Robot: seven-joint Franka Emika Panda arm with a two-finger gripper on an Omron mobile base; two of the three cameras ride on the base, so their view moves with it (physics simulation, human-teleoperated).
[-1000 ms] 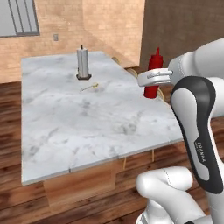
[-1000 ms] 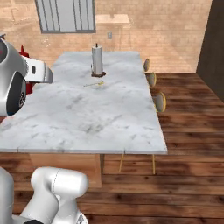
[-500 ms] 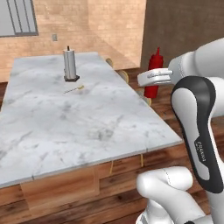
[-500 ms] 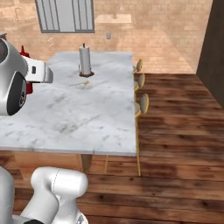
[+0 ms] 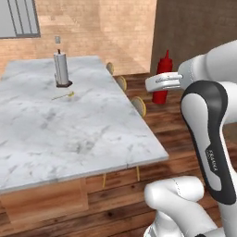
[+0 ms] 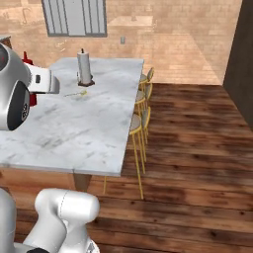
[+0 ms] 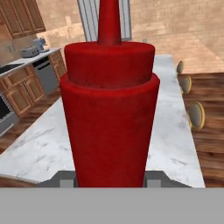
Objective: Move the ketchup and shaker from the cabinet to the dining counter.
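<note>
Presently listed, largest first: dining counter [image 5: 69, 134], marble, now farther left and filling less of both base views than a second ago, the whole scene having shifted, so the base is pulling away from it; judged the carry leg is still under way, not closing in for a set-down on bare marble. Arm [image 5: 208, 134], white, raised beside the counter. Stools [image 6: 141, 121], round, yellow-legged, along the counter's edge. Paper towel roll [image 5: 60, 68], upright at the far end. Ketchup [image 5: 163, 76], red bottle, upright, aloft off the counter's near end over wooden floor, not yet above marble. Gripper [image 5: 162, 83], pinching the ketchup around the middle of its body, as before. Small yellowish item [image 5: 63, 96] near the roll, too small to identify. Shaker: not catalogued here
</note>
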